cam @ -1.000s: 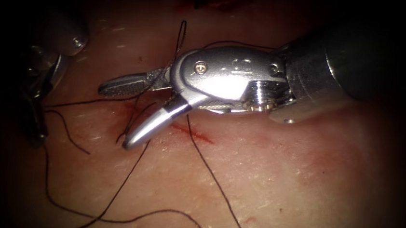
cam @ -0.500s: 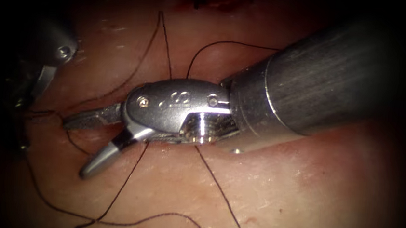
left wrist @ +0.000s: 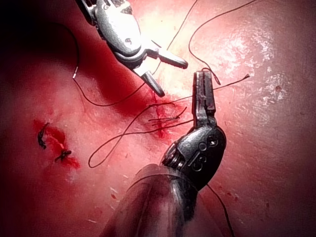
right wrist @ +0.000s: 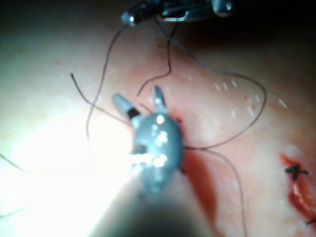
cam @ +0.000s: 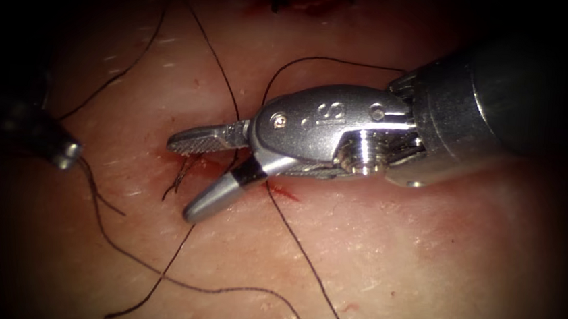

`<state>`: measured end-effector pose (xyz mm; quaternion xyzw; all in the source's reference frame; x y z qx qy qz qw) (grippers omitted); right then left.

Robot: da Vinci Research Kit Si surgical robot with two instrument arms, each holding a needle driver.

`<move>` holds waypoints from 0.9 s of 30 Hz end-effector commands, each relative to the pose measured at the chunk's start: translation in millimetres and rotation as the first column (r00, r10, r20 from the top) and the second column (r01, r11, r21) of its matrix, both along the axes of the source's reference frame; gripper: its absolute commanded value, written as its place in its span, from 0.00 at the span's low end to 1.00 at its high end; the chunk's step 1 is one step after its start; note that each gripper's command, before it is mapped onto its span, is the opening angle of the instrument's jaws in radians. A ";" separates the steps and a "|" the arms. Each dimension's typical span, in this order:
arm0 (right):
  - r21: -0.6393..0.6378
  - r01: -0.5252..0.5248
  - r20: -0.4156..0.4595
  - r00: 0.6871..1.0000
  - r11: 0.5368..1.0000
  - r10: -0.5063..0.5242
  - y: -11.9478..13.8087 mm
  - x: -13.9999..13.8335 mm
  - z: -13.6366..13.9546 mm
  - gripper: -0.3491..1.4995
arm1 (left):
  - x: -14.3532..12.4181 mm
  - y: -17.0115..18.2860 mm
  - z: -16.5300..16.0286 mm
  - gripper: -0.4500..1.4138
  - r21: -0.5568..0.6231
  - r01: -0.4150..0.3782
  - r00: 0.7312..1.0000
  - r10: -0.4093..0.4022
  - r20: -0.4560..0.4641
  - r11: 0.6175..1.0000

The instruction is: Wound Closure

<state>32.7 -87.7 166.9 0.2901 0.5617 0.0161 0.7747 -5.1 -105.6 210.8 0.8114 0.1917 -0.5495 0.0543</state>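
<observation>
1. Right pincer (cam: 181,180) hangs spread wide and holds nothing. It sits over the tissue (cam: 425,258), right where short thread ends stick up beside a streak of red fluid (cam: 286,193).
2. Left pincer (left wrist: 203,94) looks closed on the thread (cam: 304,252) at its tip. It sits well to the left of the other tool, with one strand running up and away from it.
3. I cannot place the needle from what I have, which is a hazard in itself. A move made without knowing where the point is could drag it across the tissue.
4. Several strands cross under and between the right jaws. If I close there I may catch the wrong strand. This tool can cut, so a careless squeeze near the hinge could sever the thread.
5. The lower right jaw points down at the surface, and dropping any further could gouge it.
6. Slack loops lie loose around the wrist joint and could snag on it and tangle.
7. A hard pull from the left could tear the thread through the edge of the cut (right wrist: 296,195), where an older knot (right wrist: 295,172) sits.
</observation>
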 end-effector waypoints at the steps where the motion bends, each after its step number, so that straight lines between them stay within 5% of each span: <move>1: 0.007 -0.043 0.023 0.999 0.999 0.043 -0.7 0.0 0.1 0.73 | -1.0 -1.9 -0.3 0.00 0.031 0.012 1.000 -0.011 -0.018 0.999; 3: -0.093 -0.136 0.040 0.989 0.986 0.140 0.1 -1.2 -0.1 0.71 | -1.1 -2.5 -0.7 0.00 0.056 0.030 0.999 -0.027 -0.037 0.998; 9: -0.122 -0.210 0.114 0.968 0.970 0.224 3.0 -6.2 -1.1 0.72 | -2.3 -3.6 -1.7 0.00 0.110 0.094 0.993 -0.086 -0.078 0.989; 14: -0.111 -0.272 0.142 0.947 0.956 0.287 2.8 -10.1 -2.8 0.80 | -4.4 -4.2 -1.2 0.00 0.173 0.160 0.981 -0.136 -0.140 0.972; 18: -0.071 -0.273 0.130 0.951 0.959 0.280 1.5 -11.4 -3.6 0.71 | -6.3 -4.1 -0.3 0.00 0.188 0.182 0.966 -0.140 -0.217 0.965; 22: -0.082 -0.221 0.155 0.960 0.972 0.232 0.4 -12.2 -3.9 0.68 | -7.2 -3.9 -0.2 0.00 0.196 0.282 0.912 -0.199 -0.359 0.939; 27: -0.147 -0.189 0.130 0.969 0.971 0.209 -0.1 -12.5 -4.5 0.49 | -7.1 -4.3 -0.5 0.00 0.177 0.380 0.856 -0.273 -0.438 0.908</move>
